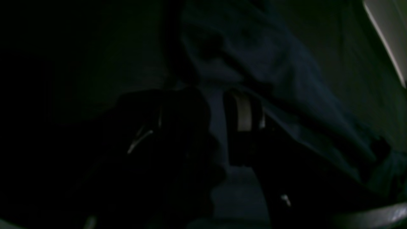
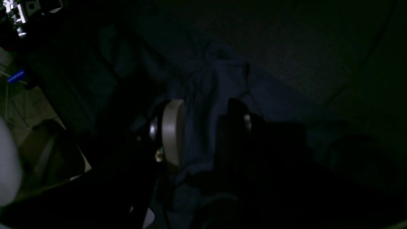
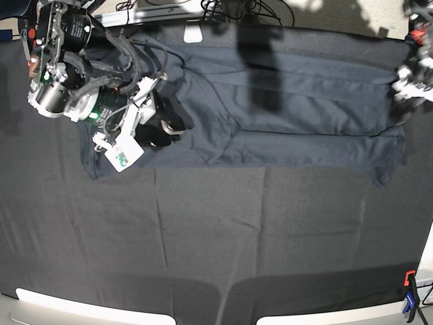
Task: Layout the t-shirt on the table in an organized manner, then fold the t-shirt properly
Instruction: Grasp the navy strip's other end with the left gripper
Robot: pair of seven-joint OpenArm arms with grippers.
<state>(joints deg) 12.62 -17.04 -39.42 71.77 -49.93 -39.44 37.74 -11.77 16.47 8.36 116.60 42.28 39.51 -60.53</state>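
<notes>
Black-clothed table (image 3: pixel 203 237), both arms raised, each end effector (image 2: pixel 203 133) open above the t-shirt (image 3: pixel 284 122).

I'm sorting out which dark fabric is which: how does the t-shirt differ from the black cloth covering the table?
The t-shirt has a slightly bluish sheen; the table cloth is matte black. The t-shirt is wrinkled and bunched near the right gripper, while the table cloth lies flat with straight crease lines. The t-shirt covers only a band along the far side; the table cloth spans nearly the whole view. Both are dark, plain fabrics.
</notes>
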